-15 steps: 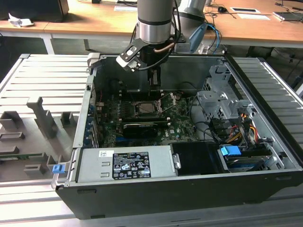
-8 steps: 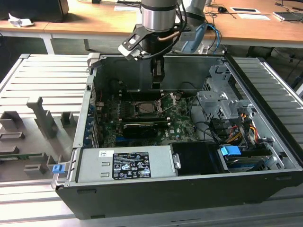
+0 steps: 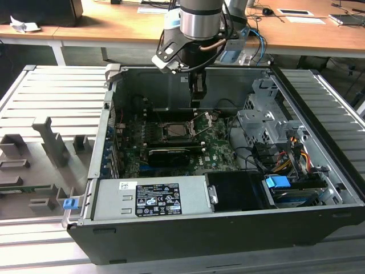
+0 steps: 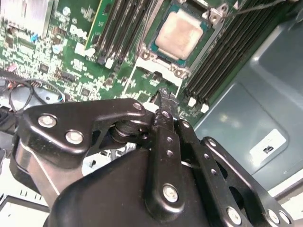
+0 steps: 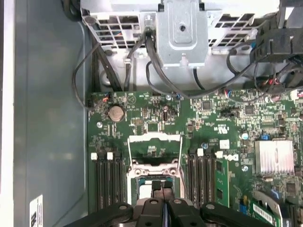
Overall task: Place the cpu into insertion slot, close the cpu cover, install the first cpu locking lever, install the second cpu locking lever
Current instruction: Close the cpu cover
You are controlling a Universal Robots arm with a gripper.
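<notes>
Exterior view: gripper [image 3: 197,106] reaches down into the open computer case [image 3: 319,171] on the slatted bench [image 3: 51,91], above the green board.

Second wrist view: cpu [image 4: 179,34] seated flat in the insertion slot [image 4: 144,54]. The cpu cover [image 4: 157,69] is swung open just beside it. Jaws clenched on nothing, tips near the cover's outer edge.

First wrist view: cover folded back from the socket, jaws above. Closing it likely wants a slow push at the outer edge, following the hinge and keeping off the cpu.
</notes>
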